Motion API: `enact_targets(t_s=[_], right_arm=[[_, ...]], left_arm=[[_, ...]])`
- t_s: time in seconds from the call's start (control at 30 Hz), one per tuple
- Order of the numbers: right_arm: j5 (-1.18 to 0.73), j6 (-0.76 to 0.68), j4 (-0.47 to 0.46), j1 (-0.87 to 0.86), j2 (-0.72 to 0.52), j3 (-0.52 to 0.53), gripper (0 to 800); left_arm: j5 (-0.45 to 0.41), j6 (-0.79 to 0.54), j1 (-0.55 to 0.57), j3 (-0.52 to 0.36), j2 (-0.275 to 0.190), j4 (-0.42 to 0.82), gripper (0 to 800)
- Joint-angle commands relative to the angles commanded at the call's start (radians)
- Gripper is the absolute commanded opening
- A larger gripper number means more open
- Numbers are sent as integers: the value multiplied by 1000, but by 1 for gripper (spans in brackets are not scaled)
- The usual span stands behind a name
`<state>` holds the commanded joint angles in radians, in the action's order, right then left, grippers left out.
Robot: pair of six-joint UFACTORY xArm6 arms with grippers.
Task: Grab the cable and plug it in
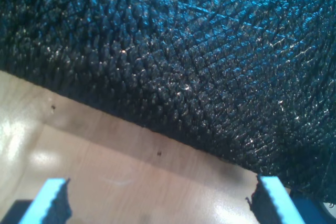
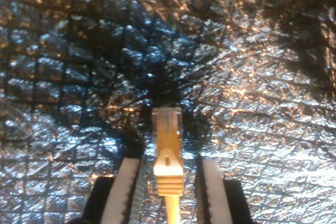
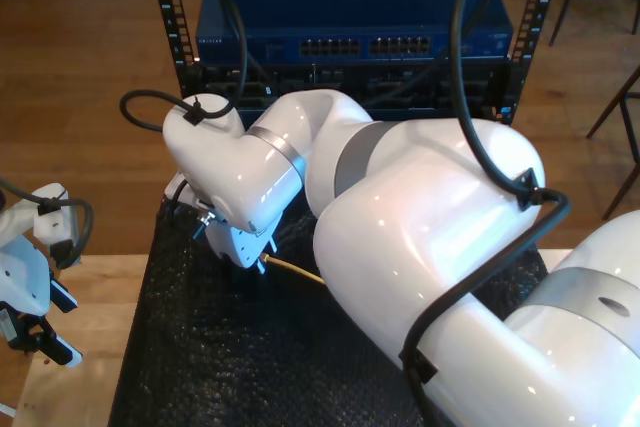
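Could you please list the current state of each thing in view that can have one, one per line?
Cable: plug end held between the fingers of my second tool, pointing forward over the black mat.
My second tool: shut on the cable.
My first tool: open, holding nothing, over the wooden table.

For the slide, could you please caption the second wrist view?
My second gripper holding the yellow cable plug-first above black mesh padding.
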<state>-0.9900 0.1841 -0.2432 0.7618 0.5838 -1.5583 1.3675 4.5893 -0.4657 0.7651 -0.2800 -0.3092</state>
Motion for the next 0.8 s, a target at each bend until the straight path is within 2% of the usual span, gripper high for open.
enact_targets(t_s=[0.3, 0.6, 0.8], right_arm=[[-2, -2, -5, 3, 6, 2, 201], [-2, -2, -6, 6, 5, 2, 60], [2, 17, -2, 6, -9, 8, 17]], left_arm=[[0, 0, 0, 0, 0, 0, 800], [0, 0, 0, 2, 0, 0, 800], [2, 0, 0, 2, 0, 0, 800]])
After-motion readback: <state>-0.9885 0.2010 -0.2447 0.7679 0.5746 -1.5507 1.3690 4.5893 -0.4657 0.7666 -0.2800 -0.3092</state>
